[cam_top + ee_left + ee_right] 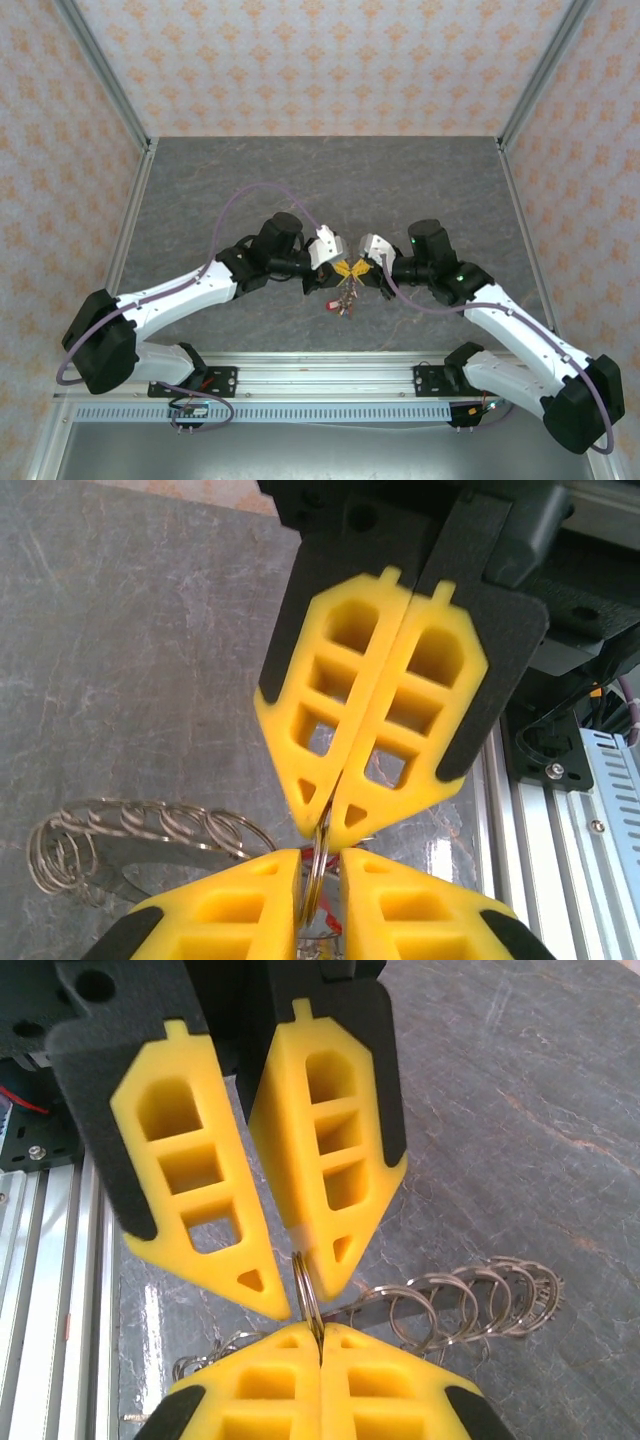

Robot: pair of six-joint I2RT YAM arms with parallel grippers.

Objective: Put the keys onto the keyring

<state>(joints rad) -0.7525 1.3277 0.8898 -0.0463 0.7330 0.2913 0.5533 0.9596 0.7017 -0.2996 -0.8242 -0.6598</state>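
Note:
My two grippers meet tip to tip above the middle of the table. The right gripper (320,1332) (326,828) (358,268) is shut on the keyring (307,1288) (318,868), a thin silver split ring seen edge-on. The left gripper (320,858) (305,1295) (342,268) is open a little, its yellow fingers either side of the same ring, which stands in the gap. The keys (343,298) hang in a small bunch under the ring. A red tag (334,912) shows low between my left fingers.
A chain of several silver wire rings (130,832) (470,1300) hangs from the held ring below the grippers. The aluminium rail (320,365) runs along the near edge. Patterned walls enclose the table.

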